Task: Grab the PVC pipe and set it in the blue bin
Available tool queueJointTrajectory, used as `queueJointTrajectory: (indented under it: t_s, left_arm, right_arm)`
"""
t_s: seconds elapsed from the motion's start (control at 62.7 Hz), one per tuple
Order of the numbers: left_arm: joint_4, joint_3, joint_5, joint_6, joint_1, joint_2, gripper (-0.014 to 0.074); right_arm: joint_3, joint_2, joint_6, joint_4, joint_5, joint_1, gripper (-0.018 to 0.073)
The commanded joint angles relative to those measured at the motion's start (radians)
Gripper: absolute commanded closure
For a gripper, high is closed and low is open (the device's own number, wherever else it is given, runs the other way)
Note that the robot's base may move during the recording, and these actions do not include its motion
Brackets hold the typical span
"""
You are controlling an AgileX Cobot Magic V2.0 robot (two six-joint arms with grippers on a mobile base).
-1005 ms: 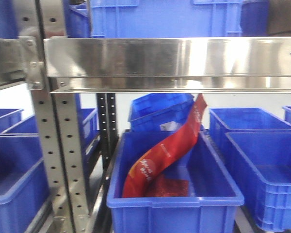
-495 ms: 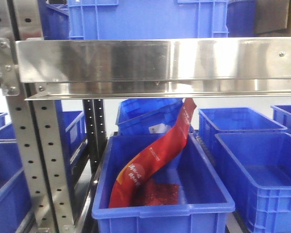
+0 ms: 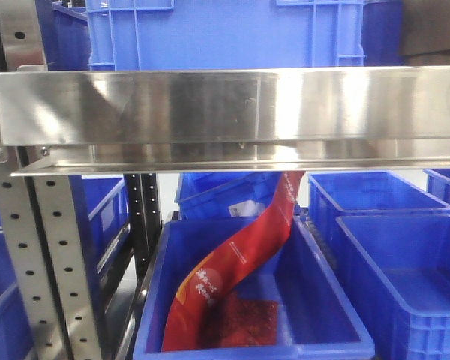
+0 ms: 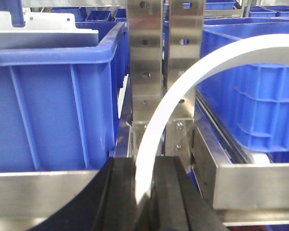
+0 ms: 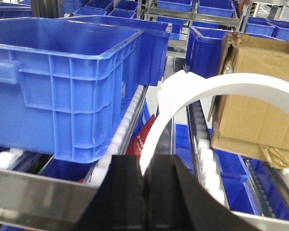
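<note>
No PVC pipe shows for certain in any view. A blue bin [image 3: 326, 300] holding a red bag [image 3: 232, 270] sits on the lower shelf in the front view. Neither gripper appears in the front view. In the left wrist view my left gripper [image 4: 145, 163] has its black fingers close together, and a white curved band [image 4: 183, 82] rises from the narrow gap between them. In the right wrist view my right gripper [image 5: 147, 161] has its fingers pressed together, with a like white band [image 5: 221, 86] arcing up from the tips.
A steel shelf beam [image 3: 225, 105] crosses the front view, with a perforated upright [image 3: 52, 262] at left. More blue bins [image 3: 405, 255] stand to the right. The left wrist faces a blue bin [image 4: 53, 106] and steel post [image 4: 144, 62]. The right wrist sees a blue bin [image 5: 62, 72] and cardboard box [image 5: 255, 110].
In the front view the shelf upright, beam and the bin with the red bag have shifted left and lower and look larger, so the camera has moved.
</note>
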Motion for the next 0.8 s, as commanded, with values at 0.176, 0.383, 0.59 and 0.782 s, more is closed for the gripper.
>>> queueJointTrajectory:
  t_s: [0.176,0.383,0.59,0.782]
  left_arm:
    - [-0.005,-0.001,-0.026,-0.003,-0.004,-0.005,0.0707]
    - [-0.005,-0.001,-0.026,-0.003,-0.004,-0.005,0.0707]
    - [-0.005,-0.001,-0.026,-0.003,-0.004,-0.005,0.0707]
    - [-0.005,-0.001,-0.026,-0.003,-0.004,-0.005,0.0707]
  right_arm:
    - [0.002,-0.005,-0.001,-0.009,-0.031,-0.004,0.0713]
    - [0.002,-0.005,-0.001,-0.009,-0.031,-0.004,0.0713]
    - [0.002,-0.005,-0.001,-0.009,-0.031,-0.004,0.0713]
    - [0.002,-0.005,-0.001,-0.009,-0.031,-0.004,0.0713]
